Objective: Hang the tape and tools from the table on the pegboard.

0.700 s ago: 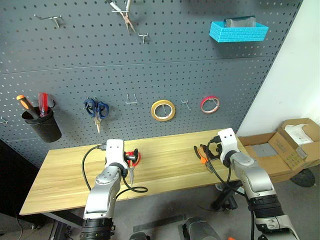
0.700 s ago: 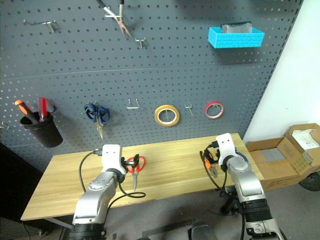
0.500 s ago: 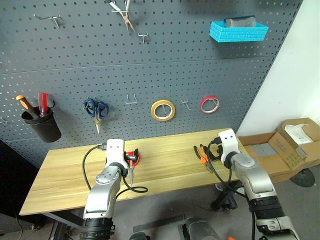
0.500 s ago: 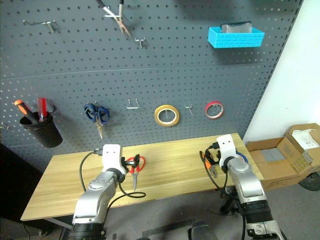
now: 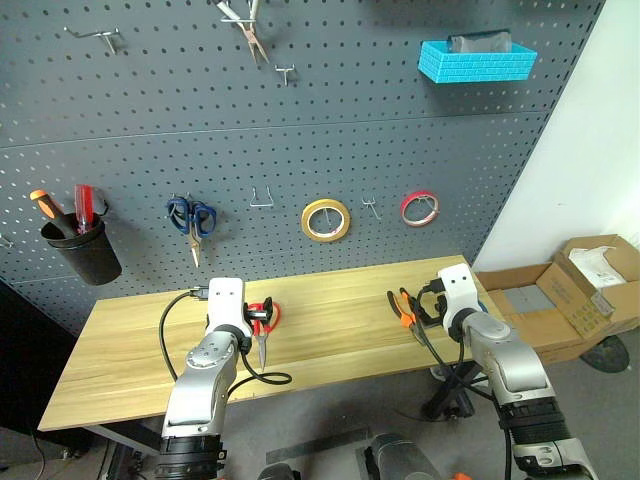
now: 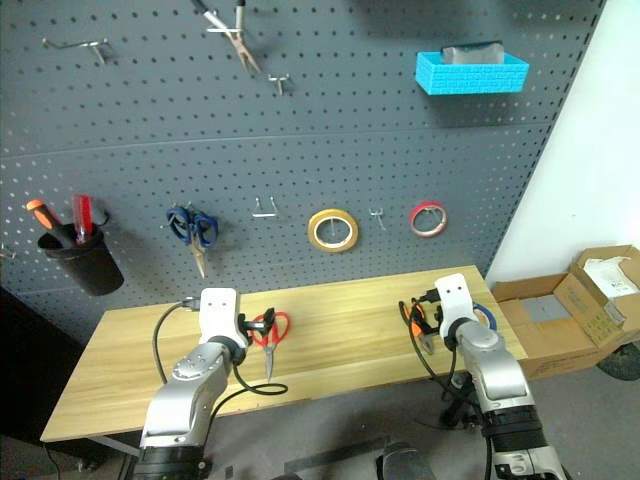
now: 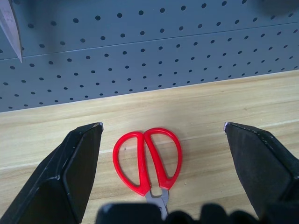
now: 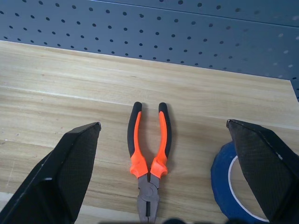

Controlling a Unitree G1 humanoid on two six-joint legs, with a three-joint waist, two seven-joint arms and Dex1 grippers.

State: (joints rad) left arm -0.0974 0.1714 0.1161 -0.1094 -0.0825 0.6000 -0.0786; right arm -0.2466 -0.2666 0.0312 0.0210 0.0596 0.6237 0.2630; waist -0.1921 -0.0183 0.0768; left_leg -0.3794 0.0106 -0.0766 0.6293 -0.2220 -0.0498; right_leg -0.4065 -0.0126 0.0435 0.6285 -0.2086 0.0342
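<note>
A: Where are your grippers?

B: Your left gripper (image 7: 161,135) hangs wide apart over the red scissors (image 7: 148,157), which lie flat on the table (image 5: 330,330), nothing grasped. Your right gripper (image 8: 163,128) is spread too, over the pliers (image 8: 148,161).

A: And the tape?

B: The blue tape (image 8: 231,186) lies on the table just beside the pliers, near your right finger. The pegboard (image 5: 300,140) stands behind the table.

yellow tape roll (image 5: 327,220), pink roll (image 5: 420,209), blue basket (image 5: 477,62), black cup (image 5: 82,250)
</note>
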